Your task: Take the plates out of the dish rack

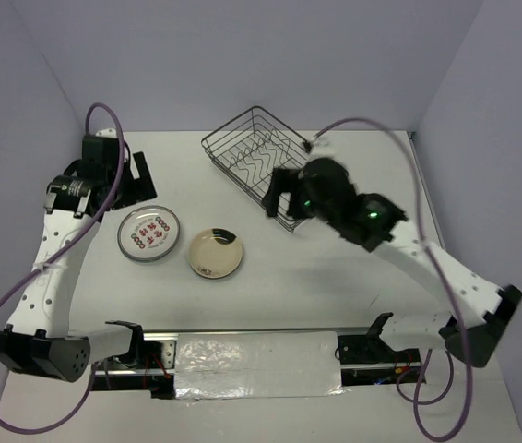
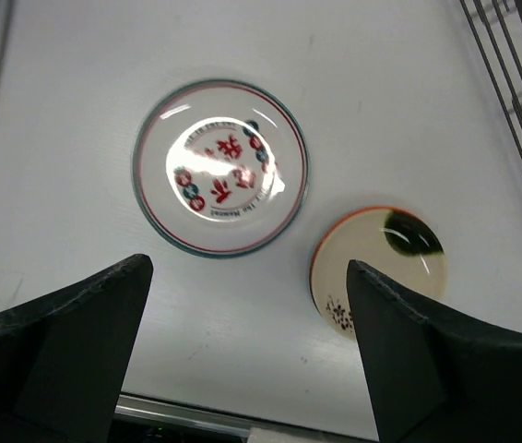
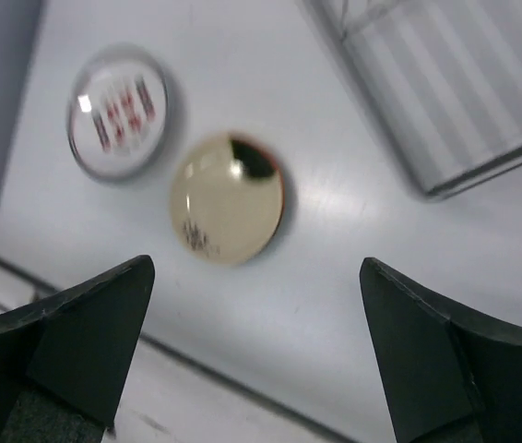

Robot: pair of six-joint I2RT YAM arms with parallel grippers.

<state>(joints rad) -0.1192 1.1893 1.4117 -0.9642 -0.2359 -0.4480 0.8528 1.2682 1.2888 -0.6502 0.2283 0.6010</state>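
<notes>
Two plates lie flat on the white table. The white plate with red motifs is on the left, and the cream plate with a dark blotch and orange rim is just right of it. The grey wire dish rack stands behind them, with no plate showing in it. My left gripper hangs open above and behind the white plate, holding nothing. Near the rack's front corner my right gripper is open and empty, up off the table.
A foil-covered strip runs along the table's near edge between the arm bases. Purple cables loop over both arms. Grey walls close in the back and sides.
</notes>
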